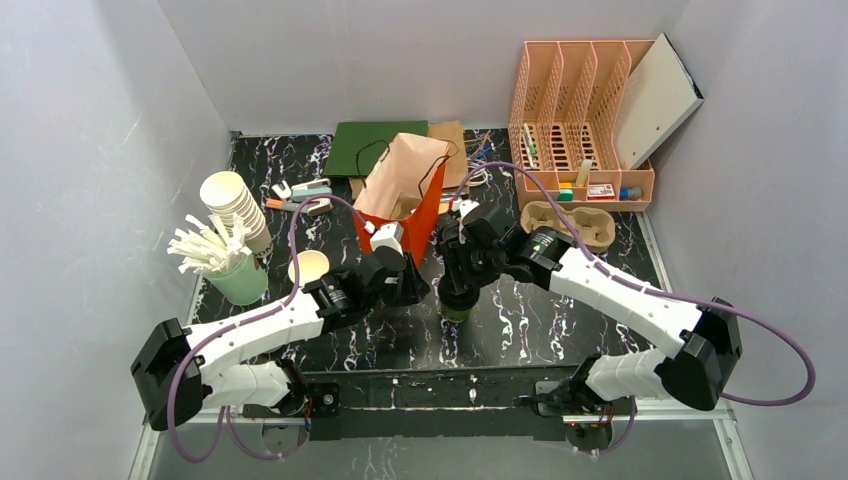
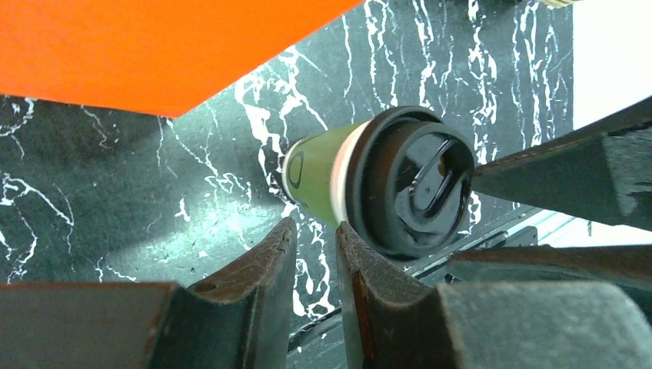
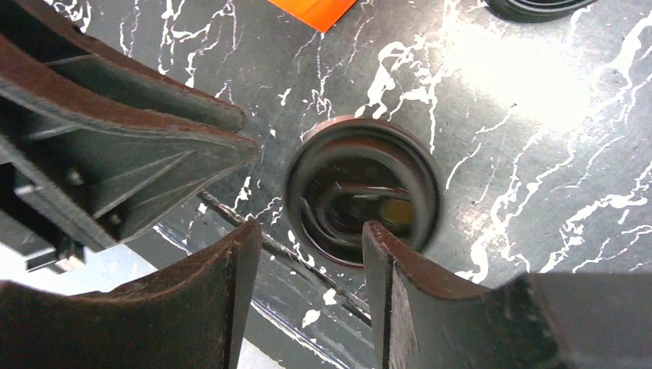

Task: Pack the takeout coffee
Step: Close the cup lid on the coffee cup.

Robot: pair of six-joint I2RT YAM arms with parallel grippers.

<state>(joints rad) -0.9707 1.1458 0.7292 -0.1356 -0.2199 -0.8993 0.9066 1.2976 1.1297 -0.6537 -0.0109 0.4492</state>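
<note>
Takeout coffee [image 2: 400,184]: small dark green paper cup under a round black plastic lid [image 3: 361,200]. Stands upright on the black, white-veined marble tabletop [image 1: 520,320], outside and just in front of the orange-red paper bag with a kraft-brown inside [image 1: 405,195], between the two tools. Gripped by neither. Right gripper [image 3: 307,238]: hangs directly over the lid, fingers parted around an empty gap, one fingertip [image 3: 380,254] crossing the lid's rim in its own wrist view; touching the rim or just clear of it, cannot tell. Lid blurred in that view. Left gripper [image 2: 315,234]: sits low beside the cup, on its left in the overhead view, fingers [image 2: 269,269] close together with only a narrow slit of tabletop showing through, clamped on nothing. Bag: upright, mouth open, black cord handles, just behind both grippers. Left of the bag: lidless paper cup showing a cream inside [image 1: 308,266]; pale green tumbler stuffed with white stirrers [image 1: 228,268]; leaning stack of white paper cups [image 1: 235,205]. Right of the bag: brown moulded-pulp cup carrier [image 1: 570,225], lying flat; behind it, peach plastic slotted file organiser [image 1: 580,120] with small stationery in its front tray and a white board [image 1: 655,95] leaning against its right side. At the far edge, behind the bag: flat dark green folder [image 1: 372,148].
</note>
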